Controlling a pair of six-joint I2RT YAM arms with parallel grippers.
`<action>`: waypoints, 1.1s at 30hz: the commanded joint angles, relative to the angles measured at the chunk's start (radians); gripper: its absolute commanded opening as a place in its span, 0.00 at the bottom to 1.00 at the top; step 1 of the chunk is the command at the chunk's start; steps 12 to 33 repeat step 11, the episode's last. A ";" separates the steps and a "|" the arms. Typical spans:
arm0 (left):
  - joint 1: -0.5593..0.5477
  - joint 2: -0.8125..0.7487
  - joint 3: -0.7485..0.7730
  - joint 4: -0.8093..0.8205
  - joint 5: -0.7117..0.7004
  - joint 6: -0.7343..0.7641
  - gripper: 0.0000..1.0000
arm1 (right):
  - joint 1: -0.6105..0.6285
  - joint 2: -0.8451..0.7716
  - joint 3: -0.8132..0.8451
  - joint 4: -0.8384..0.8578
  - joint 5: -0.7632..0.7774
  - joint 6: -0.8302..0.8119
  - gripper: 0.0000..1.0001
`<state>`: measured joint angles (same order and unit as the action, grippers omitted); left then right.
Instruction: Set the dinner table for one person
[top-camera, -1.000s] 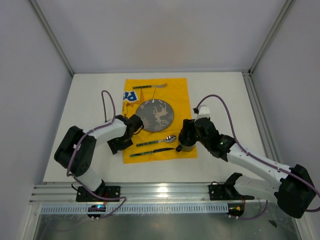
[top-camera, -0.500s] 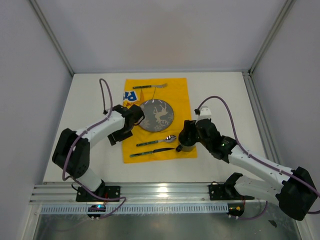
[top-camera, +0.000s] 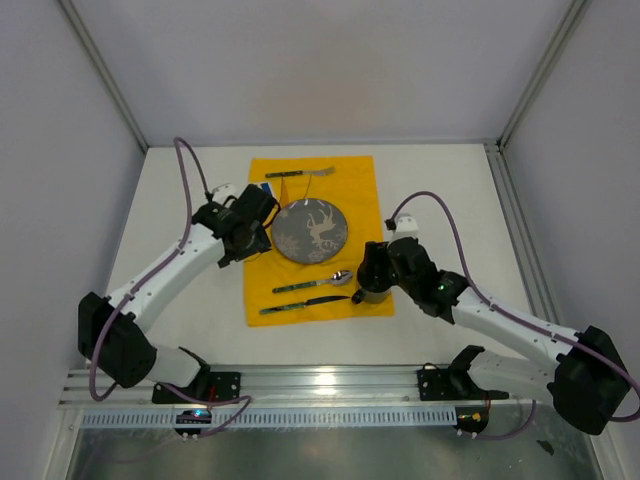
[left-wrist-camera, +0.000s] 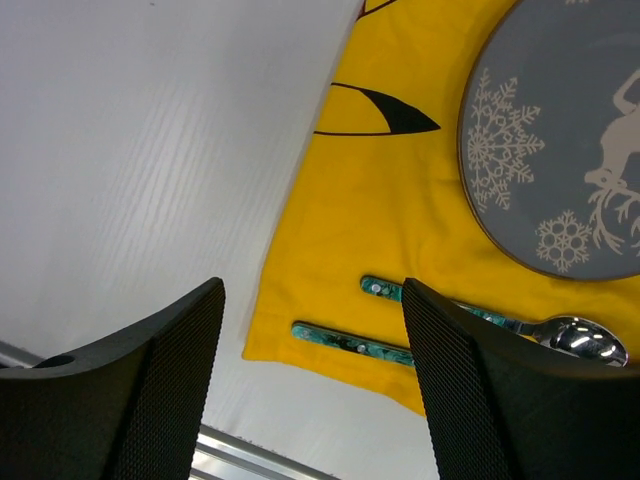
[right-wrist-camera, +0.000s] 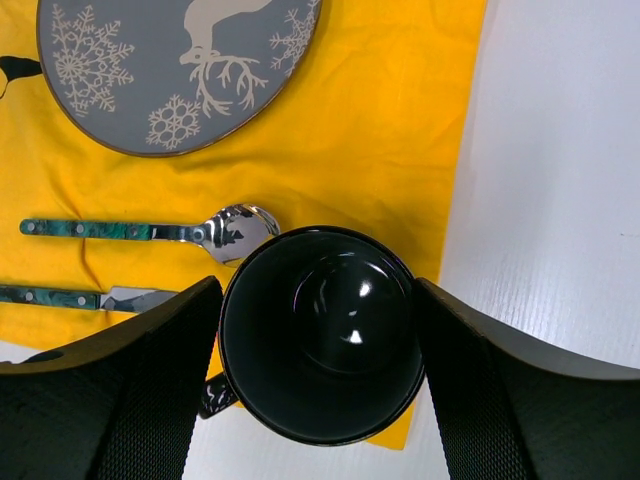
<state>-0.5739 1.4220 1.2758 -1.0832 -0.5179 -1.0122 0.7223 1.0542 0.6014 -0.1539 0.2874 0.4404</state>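
— How was the cup (right-wrist-camera: 320, 335) judged to handle?
— Stiff, glossy, likely slippery and breakable. It was stood on the cloth's (right-wrist-camera: 400, 130) near right corner, on the surface (right-wrist-camera: 560, 150), just beside the spoon (right-wrist-camera: 235, 228).
— And the hold?
— It was clasped across its walls by the right hand (right-wrist-camera: 315, 300), judged the safest place. The left hand (left-wrist-camera: 310, 300) was spread wide, empty.

The dinner table (left-wrist-camera: 150, 150) is a matt white board with a faint linear grain. The cloth (left-wrist-camera: 370, 190) is soft yellow fabric, dull and lightly creased. The plate (right-wrist-camera: 130, 60) looks smooth satin grey with pale printed figures. The spoon (right-wrist-camera: 235, 230) has a mirror-bright metal bowl — its handle is marbled green with small rivets, like that of the knife (right-wrist-camera: 50, 297). The mug (right-wrist-camera: 320, 330) is glossy black, catching highlights. The pads (left-wrist-camera: 170, 390) of the left gripper (left-wrist-camera: 310, 290) are matt black — finely mesh-textured.
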 joint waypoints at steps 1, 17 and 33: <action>0.002 -0.093 -0.024 0.086 0.009 0.093 0.76 | -0.001 0.042 0.067 0.054 -0.010 -0.025 0.80; 0.002 -0.205 -0.033 0.062 -0.079 0.173 0.83 | -0.001 0.196 0.245 0.059 -0.013 -0.085 0.80; 0.002 -0.205 -0.033 0.062 -0.079 0.173 0.83 | -0.001 0.196 0.245 0.059 -0.013 -0.085 0.80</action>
